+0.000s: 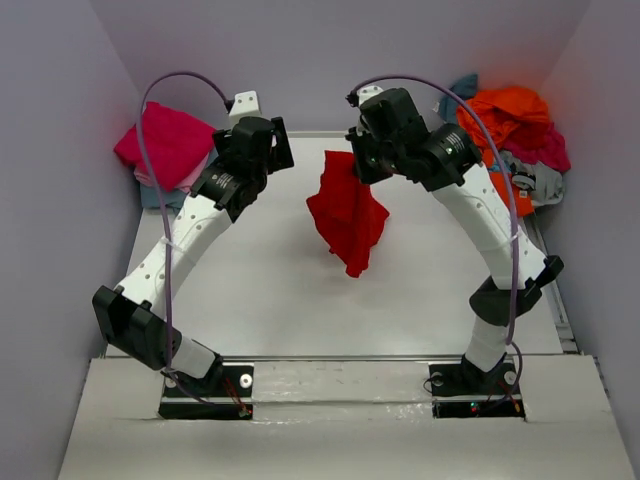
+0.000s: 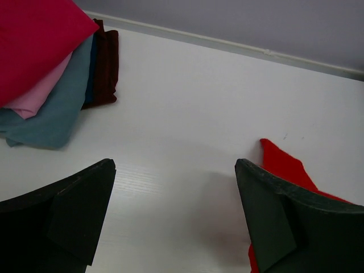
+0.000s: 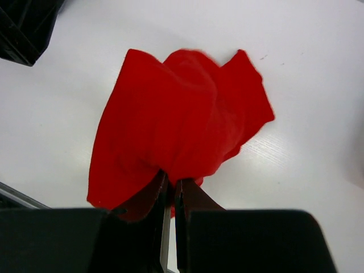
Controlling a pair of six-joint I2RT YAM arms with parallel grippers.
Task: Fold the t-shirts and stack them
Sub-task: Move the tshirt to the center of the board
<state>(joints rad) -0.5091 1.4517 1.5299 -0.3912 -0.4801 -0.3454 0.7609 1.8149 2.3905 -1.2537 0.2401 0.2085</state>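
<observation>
You're pinching the red shirt [image 1: 347,212] in the right claw [image 3: 172,189], jaws closed on cloth, and it's hanging long-axis down over the table [image 1: 250,290] middle. The left claw [image 2: 175,170] is hovering wide and empty, with the shirt hanging just to its right.

2 arms bent, elbows outward, wrists raised toward middle. Left claw [image 2: 176,170] spread wide. Right claw [image 3: 172,187] clamped tight on red t-shirt [image 3: 176,131].

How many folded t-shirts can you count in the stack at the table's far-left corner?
5: the magenta t-shirt on top, the pale pink t-shirt under it, the grey-blue t-shirt below that, and the dark blue and maroon t-shirts peeking out beside them. Others may be hidden underneath.
</observation>
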